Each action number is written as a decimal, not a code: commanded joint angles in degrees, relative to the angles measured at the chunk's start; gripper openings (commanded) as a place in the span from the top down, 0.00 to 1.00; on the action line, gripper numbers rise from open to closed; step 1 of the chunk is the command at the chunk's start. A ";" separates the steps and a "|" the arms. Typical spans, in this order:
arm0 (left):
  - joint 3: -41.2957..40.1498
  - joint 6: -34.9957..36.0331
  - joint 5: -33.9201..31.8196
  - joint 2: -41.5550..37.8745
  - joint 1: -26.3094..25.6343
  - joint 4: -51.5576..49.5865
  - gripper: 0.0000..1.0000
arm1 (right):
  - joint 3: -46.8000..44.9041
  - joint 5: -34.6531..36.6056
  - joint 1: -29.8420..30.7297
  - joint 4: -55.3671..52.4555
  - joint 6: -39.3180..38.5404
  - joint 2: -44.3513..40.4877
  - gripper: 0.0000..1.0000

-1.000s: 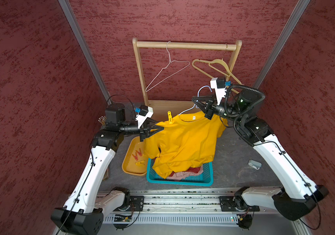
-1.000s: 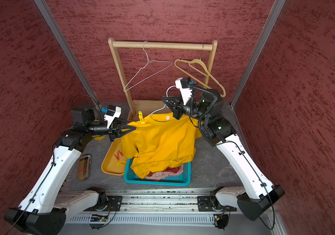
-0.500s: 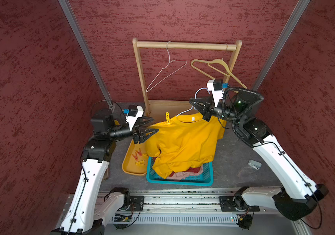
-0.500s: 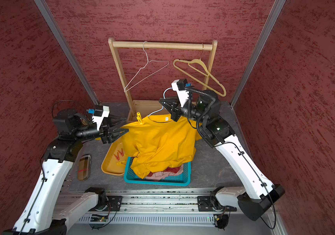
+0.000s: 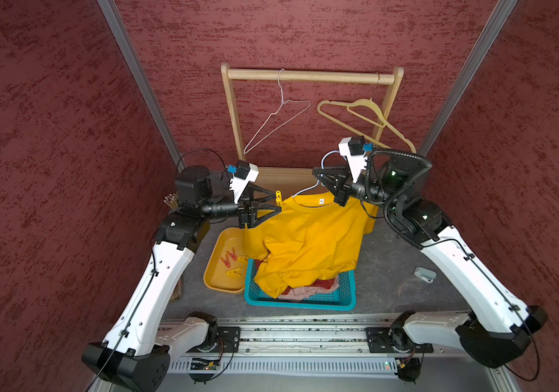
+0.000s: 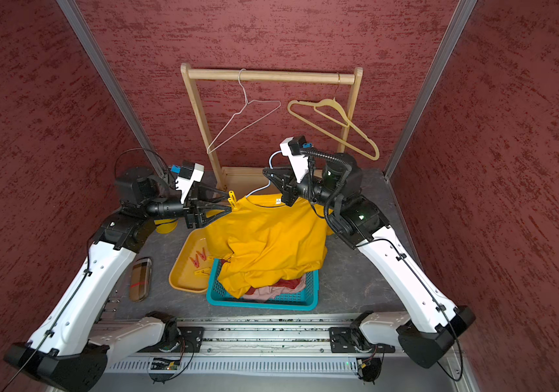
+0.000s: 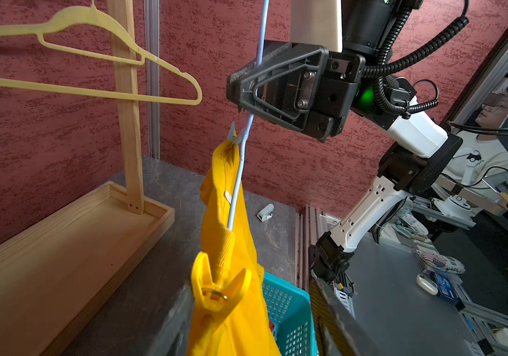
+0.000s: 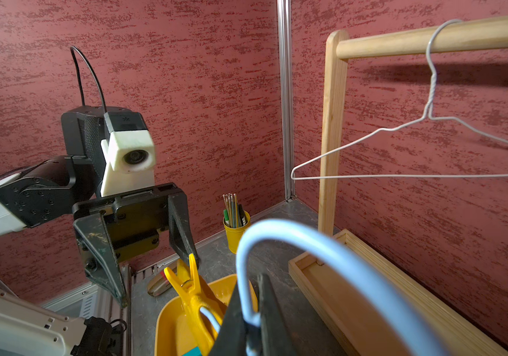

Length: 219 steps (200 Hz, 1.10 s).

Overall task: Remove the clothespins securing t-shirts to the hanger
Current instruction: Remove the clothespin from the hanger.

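Note:
A mustard yellow t-shirt [image 5: 312,237] [image 6: 271,241] hangs on a light-blue hanger [image 5: 325,156] [image 8: 308,237], its hem sagging into the basket. My right gripper [image 5: 314,171] [image 8: 252,308] is shut on the hanger's neck. A yellow clothespin [image 5: 278,197] [image 7: 219,286] [image 8: 192,286] clips the near shoulder. My left gripper [image 5: 277,202] [image 7: 250,285] is open, with its fingers on either side of this clothespin. A pale blue clothespin [image 7: 232,135] sits on the far shoulder. A dark red t-shirt [image 5: 322,283] and a pink one [image 5: 308,292] lie in the basket.
The teal basket [image 5: 300,302] stands beside a yellow tray [image 5: 215,281] holding red clothespins [image 5: 229,258] and a yellow one [image 5: 234,271]. Behind stands a wooden rack [image 5: 308,76] with a bare wire hanger [image 5: 280,122] and a yellow hanger [image 5: 366,118]. A pencil cup [image 8: 235,228] stands at the back left.
My left gripper has opened, drawn back, then come forward up to the yellow clothespin on the shoulder. The right gripper still holds the hanger, slightly lower.

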 commanded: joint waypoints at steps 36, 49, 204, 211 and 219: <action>1.75 0.20 -1.70 1.95 -1.05 1.97 0.41 | 0.47 1.09 0.83 0.39 -1.62 -1.61 1.00; 1.94 1.73 -2.39 1.95 -0.92 0.81 0.41 | 0.38 1.03 0.83 0.17 -1.75 -1.70 1.00; 0.15 0.54 4.57 4.33 0.61 5.87 0.62 | 0.81 -0.54 1.03 -0.49 -2.11 -0.72 1.00; 0.08 0.35 4.69 4.33 0.78 6.03 0.66 | 0.82 -0.55 1.00 -0.49 -2.14 -0.64 1.00; -0.08 0.19 4.80 4.41 0.87 6.16 0.69 | 0.80 -0.61 1.00 -0.49 -2.13 -0.55 1.00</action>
